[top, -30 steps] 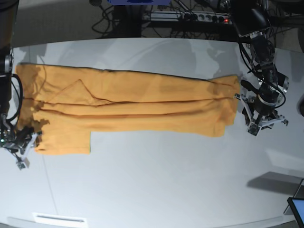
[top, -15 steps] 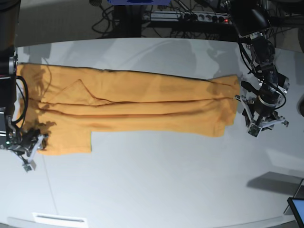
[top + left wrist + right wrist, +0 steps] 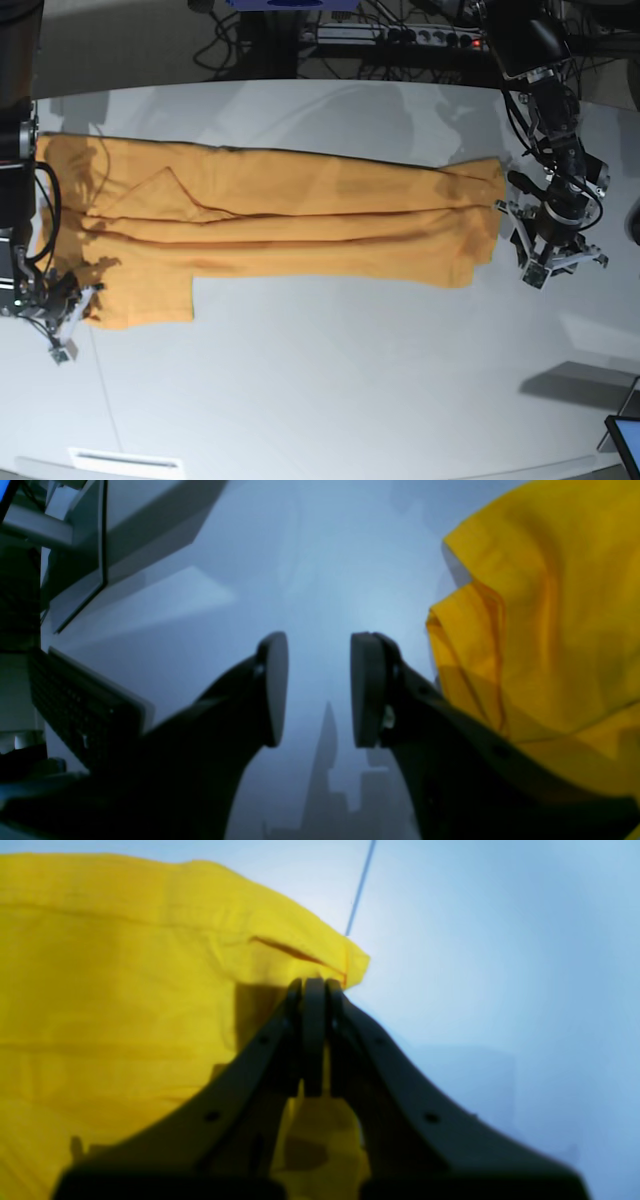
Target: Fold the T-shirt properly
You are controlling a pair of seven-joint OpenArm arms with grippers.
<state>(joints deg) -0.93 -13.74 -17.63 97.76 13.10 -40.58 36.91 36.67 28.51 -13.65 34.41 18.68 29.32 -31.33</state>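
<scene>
The soft, light orange-yellow cotton T-shirt (image 3: pixel 280 225), spread long on the white counter (image 3: pixel 350 380), is best taken by its corners: one is pinched in the closed right tool (image 3: pixel 314 990), while the left tool (image 3: pixel 318 690) is held open beside it.

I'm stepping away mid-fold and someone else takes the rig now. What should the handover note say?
Left gripper: open, empty, over bare table just beside the T-shirt end.
Right gripper: jaws shut at the shirt's corner at the opposite end; cloth between them can't be confirmed.
T-shirt: flat, folded lengthwise into a long band.
Done: lengthwise folds.
Left: grasp the left-arm end, fold the band across, tidy.
</scene>
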